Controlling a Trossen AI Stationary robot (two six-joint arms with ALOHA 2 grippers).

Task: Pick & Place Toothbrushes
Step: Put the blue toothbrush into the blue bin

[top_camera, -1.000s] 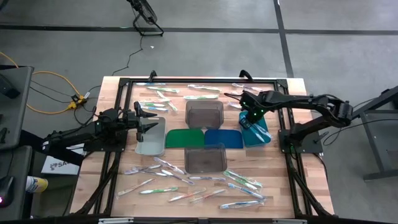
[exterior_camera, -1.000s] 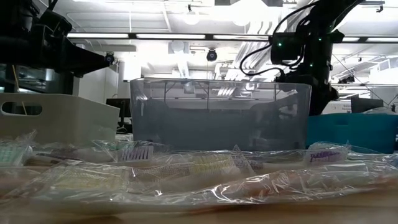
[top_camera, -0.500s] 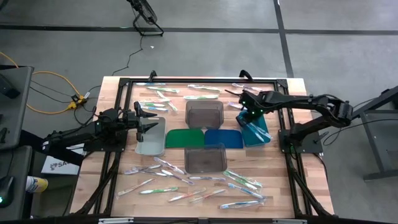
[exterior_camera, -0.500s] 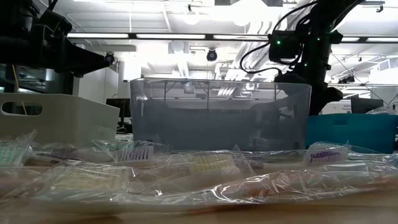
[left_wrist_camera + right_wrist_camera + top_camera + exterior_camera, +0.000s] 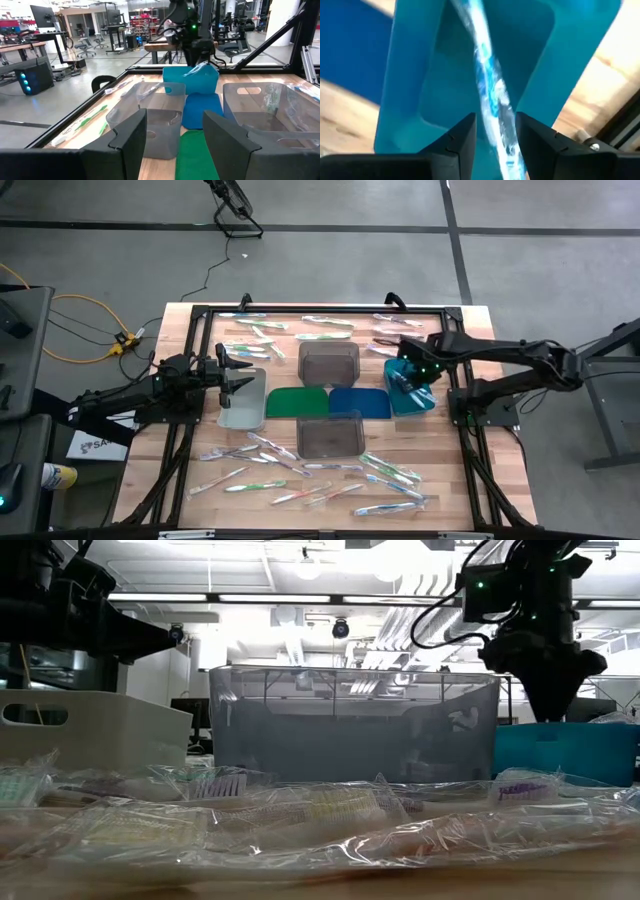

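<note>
High view: taken from overhead, angled down, far enough that the whole wooden counter (image 5: 190, 480) and both arms are framed. Low view: set at counter height, level, very close to the clear-wrapped toothbrushes (image 5: 300, 815), with the smoky grey translucent plastic bin (image 5: 355, 725) just behind and the room beyond. Left wrist view: looks forward along the counter past its own dark jaws, toward the teal rectangular plastic bin (image 5: 192, 80) at the far side. Right wrist view: pointed steeply down, very near, filled by that same teal bin (image 5: 530, 60). The teal bin is shared by all four views (image 5: 410, 395) (image 5: 565, 750).
</note>
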